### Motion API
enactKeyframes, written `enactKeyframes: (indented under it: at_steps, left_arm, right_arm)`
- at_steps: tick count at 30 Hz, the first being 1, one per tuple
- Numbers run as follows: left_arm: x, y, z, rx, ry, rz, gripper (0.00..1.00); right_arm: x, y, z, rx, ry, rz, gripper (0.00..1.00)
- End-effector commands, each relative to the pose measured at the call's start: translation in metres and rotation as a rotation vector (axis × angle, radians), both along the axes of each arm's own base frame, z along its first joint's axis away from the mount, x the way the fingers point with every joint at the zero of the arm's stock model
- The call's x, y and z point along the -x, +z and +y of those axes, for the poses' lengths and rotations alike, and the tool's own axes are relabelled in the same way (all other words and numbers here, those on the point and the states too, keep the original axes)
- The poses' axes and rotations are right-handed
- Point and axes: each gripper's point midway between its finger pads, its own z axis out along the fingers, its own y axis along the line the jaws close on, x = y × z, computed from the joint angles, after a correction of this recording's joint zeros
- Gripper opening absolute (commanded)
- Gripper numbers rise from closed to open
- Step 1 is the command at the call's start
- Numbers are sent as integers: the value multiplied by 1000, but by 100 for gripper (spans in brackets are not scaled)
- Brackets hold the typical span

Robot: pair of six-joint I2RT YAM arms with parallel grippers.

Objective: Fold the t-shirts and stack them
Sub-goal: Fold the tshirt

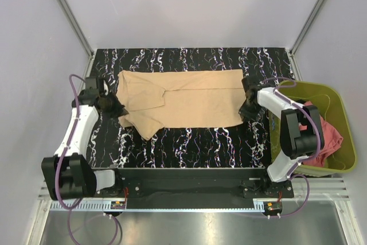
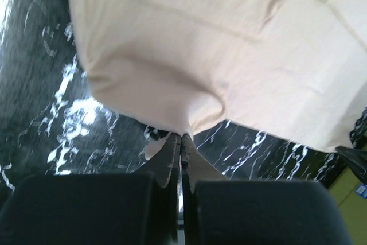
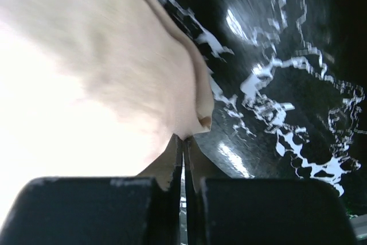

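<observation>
— While the tan t-shirt is spread across the far half of the worktop, what is found around it?
— One olive-green bin is set just off the right edge. The salmon-red t-shirt is bunched inside it. The right arm is bent between bin and cloth.
— What is counted?
— Two t-shirts, one bin, two arms.
— How are the pincers set?
— The left gripper is clamped on the tan shirt's left end, near the left edge. The right gripper is clamped on its right end, near the right edge.
— Is that shown from above?
— Hardly; the pinch is made plain only by the wrist views, where cloth is drawn to a point between pressed-together fingers. The red shirt is shown only from above.
</observation>
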Motion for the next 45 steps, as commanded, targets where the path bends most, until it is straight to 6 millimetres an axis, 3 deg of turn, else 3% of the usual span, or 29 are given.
enactKeyframes:
  at_steps: [1, 9, 13, 19, 24, 36, 45]
  left_arm:
    - [-41, 30, -1, 5, -24, -120, 0]
    - [-94, 45, 1, 18, -28, -155, 0]
    - [-123, 63, 3, 22, -24, -201, 0]
    - [-159, 70, 4, 36, -24, -221, 0]
    - [-177, 60, 2, 52, -28, -201, 0]
    - [-210, 58, 4, 66, -20, -214, 0]
    - [-221, 52, 5, 71, -12, -206, 0]
  right_arm:
    - [-24, 20, -3, -18, 28, -41, 0]
    - [-62, 31, -10, -53, 40, -58, 0]
    - [-78, 27, -7, -73, 70, -48, 0]
    - [-101, 31, -10, -71, 79, -59, 0]
    - [-120, 35, -16, -58, 74, -71, 0]
    - [-150, 33, -22, -64, 71, -76, 0]
    - [-158, 29, -22, -65, 72, -70, 0]
